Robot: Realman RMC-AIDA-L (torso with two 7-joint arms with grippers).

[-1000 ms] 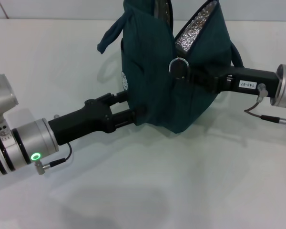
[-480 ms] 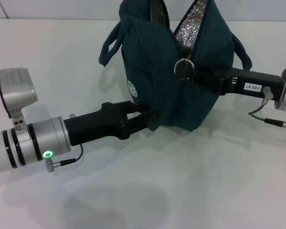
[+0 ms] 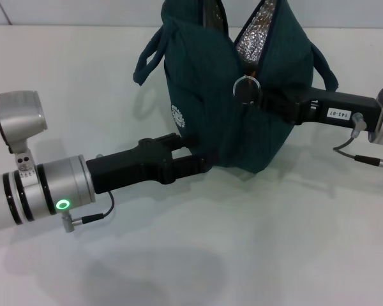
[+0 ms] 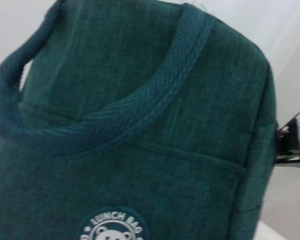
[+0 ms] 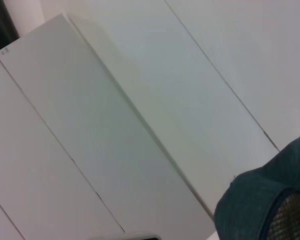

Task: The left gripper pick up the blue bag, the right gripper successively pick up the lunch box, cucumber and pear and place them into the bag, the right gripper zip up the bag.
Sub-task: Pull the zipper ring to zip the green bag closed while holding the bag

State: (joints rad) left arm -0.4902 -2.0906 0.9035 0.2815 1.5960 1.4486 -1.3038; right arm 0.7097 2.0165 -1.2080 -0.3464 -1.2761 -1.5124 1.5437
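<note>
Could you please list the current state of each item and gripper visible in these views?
blue bag: upright on the table, zip partly open, foil lining showing at the top.
ring zip pull: hanging at the bag's front, by the right gripper.
left gripper: at the bag's lower left edge, fingers partly open against the fabric.
right gripper: at the zip pull, fingertips hidden.
table: white surface under the bag.

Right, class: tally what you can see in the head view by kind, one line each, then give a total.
Bags: 1, the blue bag.
Bag handles: 2, the near handle and the far handle.
Zip pull rings: 1, the zip ring.
Pincers: 2, the left gripper and the right gripper, both at the bag.
Total: 6.
</note>
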